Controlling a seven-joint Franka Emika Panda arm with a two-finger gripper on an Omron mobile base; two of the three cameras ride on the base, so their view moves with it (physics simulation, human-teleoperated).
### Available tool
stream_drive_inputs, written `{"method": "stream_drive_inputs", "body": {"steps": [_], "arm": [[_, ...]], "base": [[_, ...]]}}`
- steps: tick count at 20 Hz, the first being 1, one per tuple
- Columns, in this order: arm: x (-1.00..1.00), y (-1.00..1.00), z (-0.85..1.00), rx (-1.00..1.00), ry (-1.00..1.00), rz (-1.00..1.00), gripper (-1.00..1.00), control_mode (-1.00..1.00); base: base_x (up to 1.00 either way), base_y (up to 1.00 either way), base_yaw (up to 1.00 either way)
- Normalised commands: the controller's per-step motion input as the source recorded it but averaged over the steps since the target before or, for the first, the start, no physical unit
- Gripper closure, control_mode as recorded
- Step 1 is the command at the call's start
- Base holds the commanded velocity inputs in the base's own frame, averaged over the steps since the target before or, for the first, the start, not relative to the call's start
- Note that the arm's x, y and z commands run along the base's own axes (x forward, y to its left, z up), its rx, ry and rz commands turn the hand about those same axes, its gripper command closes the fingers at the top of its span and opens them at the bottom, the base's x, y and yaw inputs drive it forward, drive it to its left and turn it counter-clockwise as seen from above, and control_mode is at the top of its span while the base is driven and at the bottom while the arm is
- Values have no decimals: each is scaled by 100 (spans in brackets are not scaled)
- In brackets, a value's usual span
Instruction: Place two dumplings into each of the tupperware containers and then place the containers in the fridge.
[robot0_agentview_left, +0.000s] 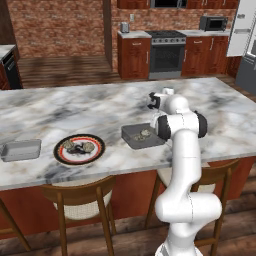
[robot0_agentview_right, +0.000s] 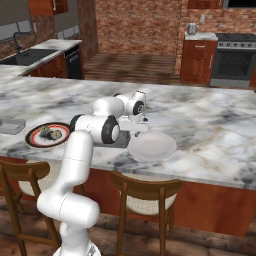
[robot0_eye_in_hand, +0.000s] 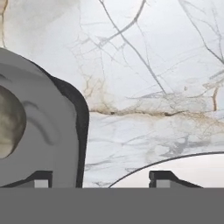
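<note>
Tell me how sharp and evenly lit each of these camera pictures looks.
Left base view: soft, flat light, dumplings in the tupperware container blur to smudges. Right base view: equally soft, no glare on the counter. Hand view: marble veins crisp, the near tub wall a smooth grey blur, a dark shadow along its edge.

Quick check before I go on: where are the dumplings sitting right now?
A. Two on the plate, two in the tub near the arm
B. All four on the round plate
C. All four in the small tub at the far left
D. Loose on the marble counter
A: the left base view shows two dumplings on the plate and two more in the near tub beside the arm.
</note>
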Motion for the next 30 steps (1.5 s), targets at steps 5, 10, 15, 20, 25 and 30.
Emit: {"method": "stream_drive_inputs", "body": {"steps": [5, 10, 15, 20, 25, 30], "arm": [[-13, 10, 0, 0, 1, 0, 100, -100], [-9, 4, 1, 0, 4, 0, 100, -100], [-34, 0, 41, 2, 6, -5, 100, -100], [-37, 6, 59, 1, 6, -19, 100, -100], [-59, 42, 50, 0, 1, -40, 100, -100], [-60, 51, 45, -7, 0, -54, 100, -100]], "base": [[0, 0, 0], [0, 0, 0], [0, 0, 0], [0, 0, 0], [0, 0, 0], [0, 0, 0]]}}
